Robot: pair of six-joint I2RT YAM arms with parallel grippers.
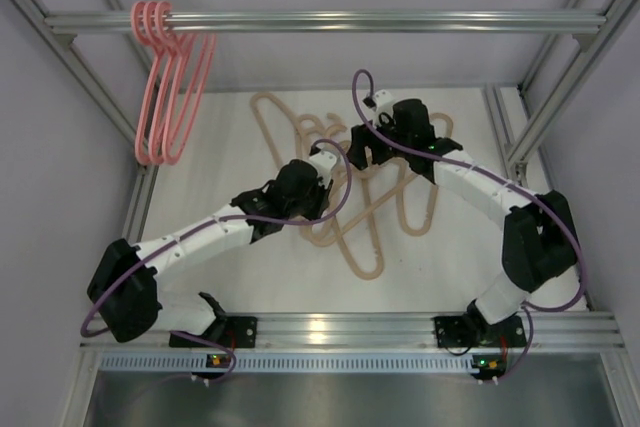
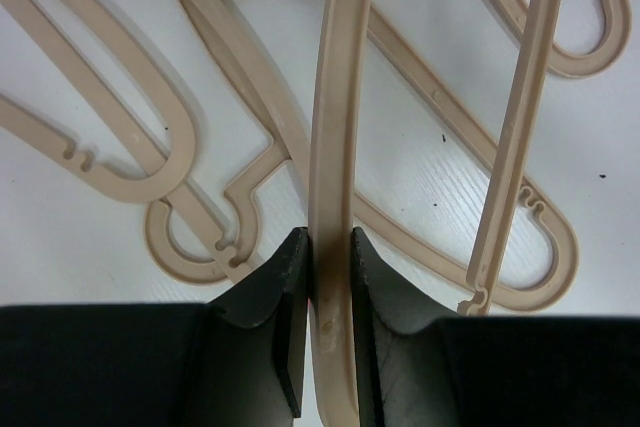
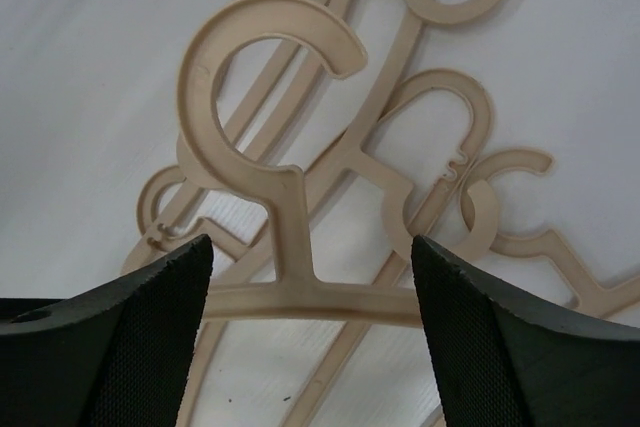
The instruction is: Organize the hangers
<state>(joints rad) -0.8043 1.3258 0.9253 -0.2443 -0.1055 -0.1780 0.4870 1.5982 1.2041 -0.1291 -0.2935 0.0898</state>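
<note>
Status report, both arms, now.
Left gripper shut on a beige hanger. Right gripper open, straddling a hanger hook at its neck. Pink hangers on the rail; beige pile tangled on table.

Several pink hangers point(image 1: 172, 97) hang bunched on the silver bar point(image 1: 400, 21) above the far left corner of the bench point(image 1: 220, 157). A tangle of beige hangers point(image 1: 362, 247) lies mid-bench. The left claw point(image 1: 322, 165) and right claw point(image 1: 360, 144) sit over its middle, close together.
</note>
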